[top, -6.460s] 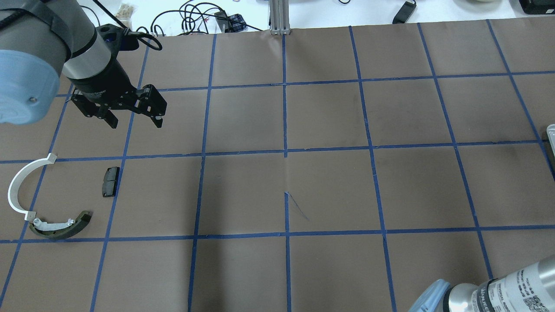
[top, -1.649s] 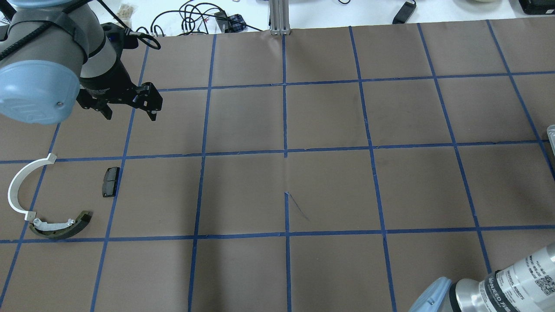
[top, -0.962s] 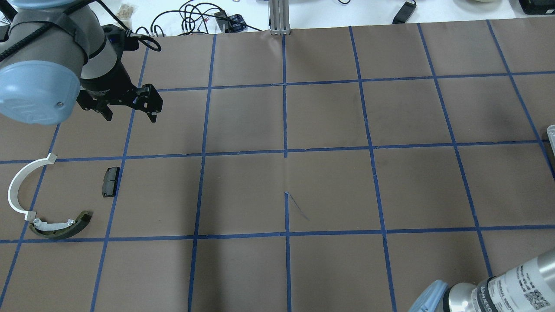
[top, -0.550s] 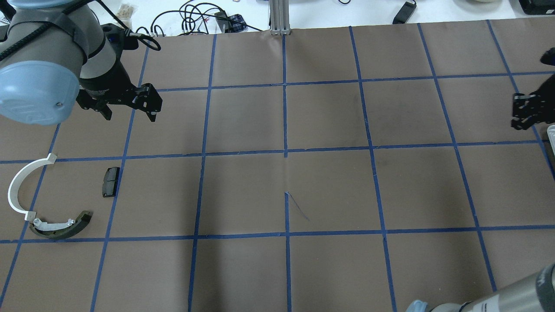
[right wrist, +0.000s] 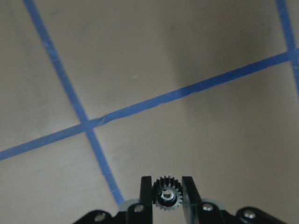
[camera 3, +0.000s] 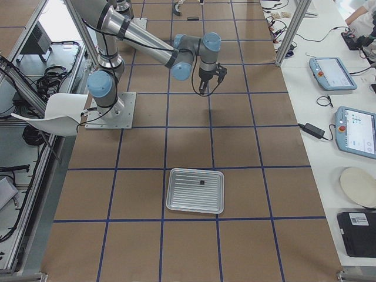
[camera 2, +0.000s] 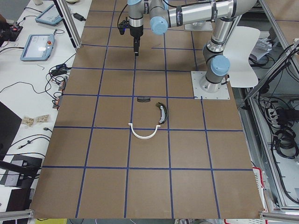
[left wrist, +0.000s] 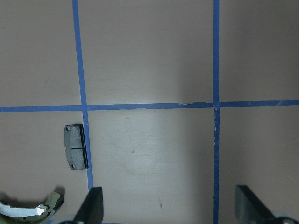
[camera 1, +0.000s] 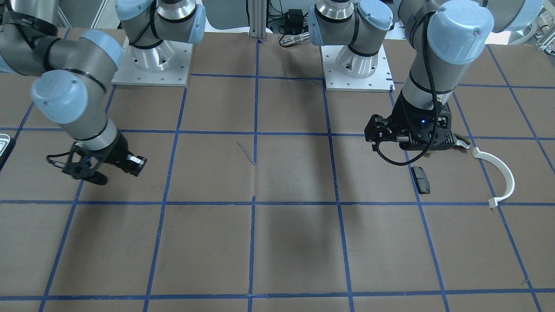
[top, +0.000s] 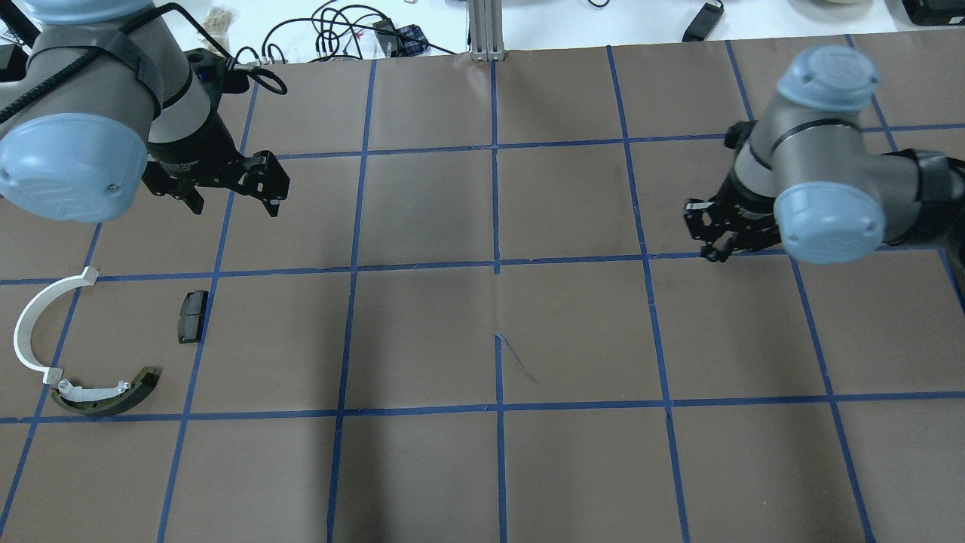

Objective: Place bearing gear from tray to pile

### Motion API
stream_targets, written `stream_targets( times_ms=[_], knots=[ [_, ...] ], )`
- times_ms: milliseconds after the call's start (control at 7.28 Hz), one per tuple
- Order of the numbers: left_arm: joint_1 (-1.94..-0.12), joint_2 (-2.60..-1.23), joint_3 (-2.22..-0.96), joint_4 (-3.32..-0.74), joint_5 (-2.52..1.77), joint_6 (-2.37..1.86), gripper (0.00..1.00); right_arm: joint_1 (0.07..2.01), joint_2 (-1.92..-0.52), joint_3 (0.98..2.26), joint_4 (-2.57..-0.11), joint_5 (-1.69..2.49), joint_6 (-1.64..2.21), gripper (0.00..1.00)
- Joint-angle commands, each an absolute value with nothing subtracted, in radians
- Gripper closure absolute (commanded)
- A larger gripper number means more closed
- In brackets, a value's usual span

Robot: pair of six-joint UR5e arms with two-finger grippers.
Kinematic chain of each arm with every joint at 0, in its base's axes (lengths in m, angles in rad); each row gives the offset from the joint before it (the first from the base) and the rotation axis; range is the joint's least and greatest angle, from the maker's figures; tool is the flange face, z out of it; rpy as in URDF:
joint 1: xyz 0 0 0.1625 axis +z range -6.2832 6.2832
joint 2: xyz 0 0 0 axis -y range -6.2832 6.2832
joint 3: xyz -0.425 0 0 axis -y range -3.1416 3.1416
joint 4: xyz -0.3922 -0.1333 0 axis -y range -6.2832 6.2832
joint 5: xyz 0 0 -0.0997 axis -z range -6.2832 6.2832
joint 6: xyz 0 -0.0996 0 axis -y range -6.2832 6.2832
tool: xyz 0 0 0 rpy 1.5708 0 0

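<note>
Judged to be in the carry step. Gear (right wrist: 167, 195) out of the tray (camera 3: 185, 197) and clamped between the two fingers of the right gripper (right wrist: 167, 189), teeth showing above the fingertips, held above the brown table (top: 573, 332). Seen from overhead over the right half of the table, well apart from the pile.

Pile noted at the left side of the table: white arc (top: 26, 320), black pad (top: 192, 315), green curved shoe (top: 105, 392). One arc end just beside the shoe; pad set apart from both.

Left gripper (top: 235, 202) hanging above the table beyond the pile, jaws wide apart, holding nothing.

Next move, by judgement: carry to the left, lower near the middle of the table, then release. Route to be kept clear of the left arm near the drop zone. Low release advised, to guard against rolling.

Tray lying flat on the table toward the right-hand end, well apart from both grippers. One small dark item inside, near the middle, too small to identify.
</note>
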State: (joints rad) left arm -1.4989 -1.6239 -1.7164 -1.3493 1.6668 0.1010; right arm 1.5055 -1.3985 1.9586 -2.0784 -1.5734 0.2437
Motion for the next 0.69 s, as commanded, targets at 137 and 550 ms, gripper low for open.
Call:
stream_targets(
  times_ms=[137, 550],
  knots=[
    [-1.508, -1.574, -1.716, -1.362, 1.559, 0.104, 0.0, 1.93, -1.329, 1.979, -2.289, -1.545, 0.516, 1.0],
    [-1.503, -1.575, -1.723, -1.365, 1.563, 0.13, 0.0, 2.049, -1.188, 1.976, -2.491, -1.513, 0.545, 0.97]
  ],
)
